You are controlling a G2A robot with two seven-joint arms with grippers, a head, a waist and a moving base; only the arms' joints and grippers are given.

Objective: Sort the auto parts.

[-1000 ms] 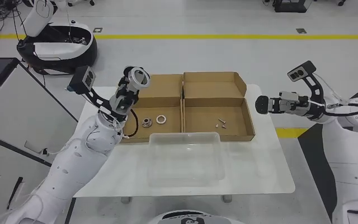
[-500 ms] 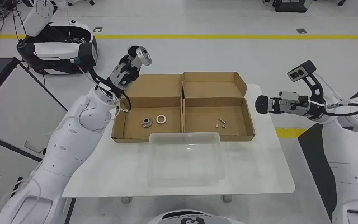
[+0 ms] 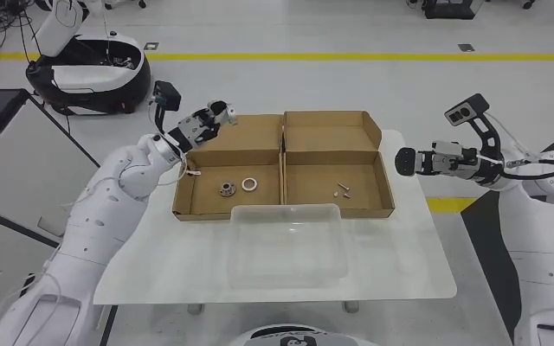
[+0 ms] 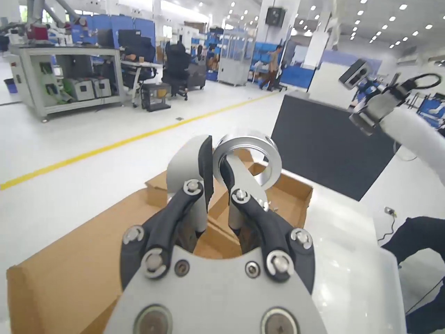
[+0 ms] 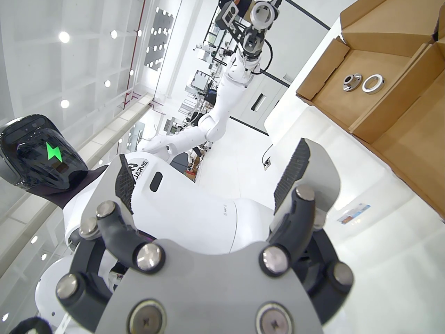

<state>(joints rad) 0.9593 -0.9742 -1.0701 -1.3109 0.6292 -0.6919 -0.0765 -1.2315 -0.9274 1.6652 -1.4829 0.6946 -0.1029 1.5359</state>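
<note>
Swinging the left gripper (image 3: 216, 115) lower at the upper left of the top view, still pinching the shiny silver metal ring (image 4: 243, 139) by the back corner of the brown cardboard box (image 3: 247, 138), probably nearing a drop there, keeping the right gripper (image 5: 213, 168) wide open, empty
</note>
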